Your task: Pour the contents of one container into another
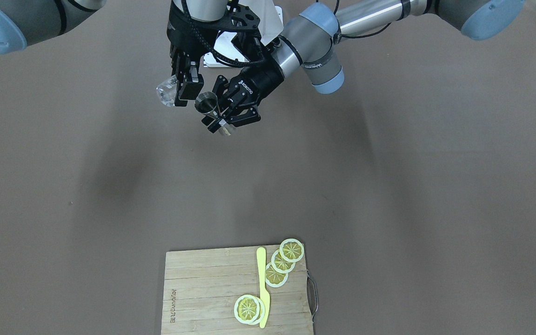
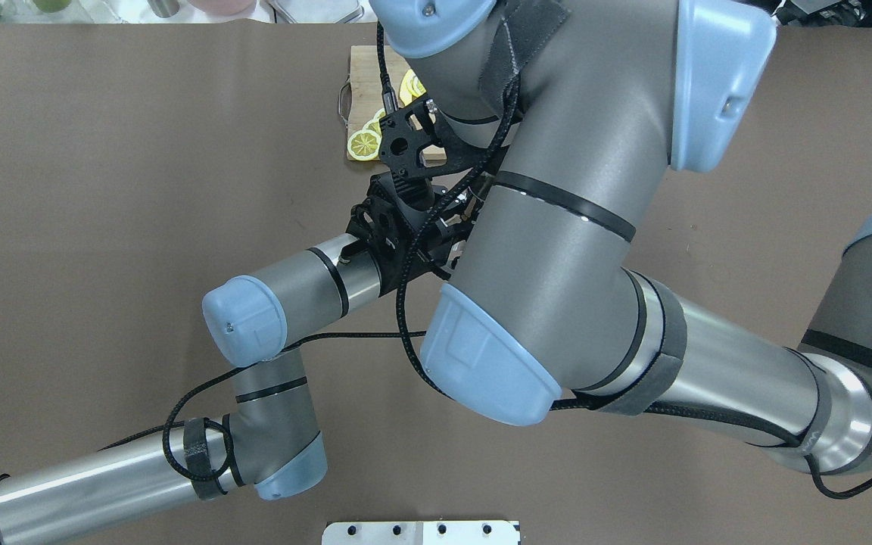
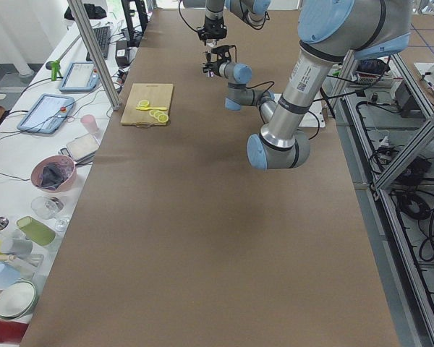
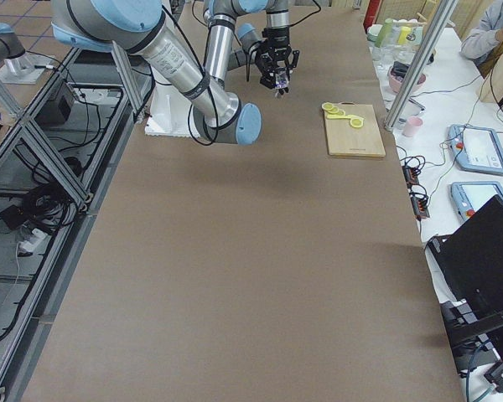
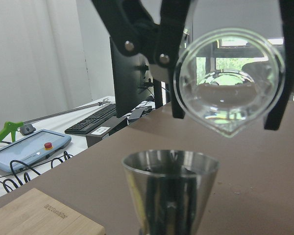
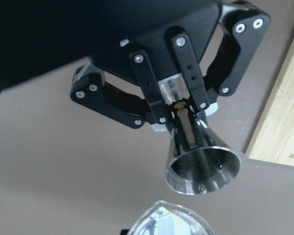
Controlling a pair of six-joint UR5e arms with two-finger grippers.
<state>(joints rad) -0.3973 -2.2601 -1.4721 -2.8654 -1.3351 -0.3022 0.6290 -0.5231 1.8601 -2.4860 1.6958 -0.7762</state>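
Above the brown table, my left gripper [image 1: 217, 119] is shut on the narrow waist of the steel jigger [image 1: 206, 103], whose open cone tips toward the glass. Right beside it, my right gripper [image 1: 183, 94] is shut on the small clear glass [image 1: 166, 91], which lies tilted on its side. In the left wrist view the glass [image 5: 229, 81] hangs mouth-on just above and behind the jigger's rim [image 5: 170, 169]. The right wrist view shows the jigger [image 6: 203, 169] held between the left fingers, with the glass rim [image 6: 166, 223] at the bottom edge. From overhead, both are hidden under my right arm.
A wooden cutting board [image 1: 203, 288] lies at the table's operator side, carrying lemon slices [image 1: 291, 251] and a yellow knife [image 1: 262, 284]. A white base plate [image 2: 421, 532] sits at the robot's edge. Side benches hold bowls, cups and tablets [image 3: 50, 116].
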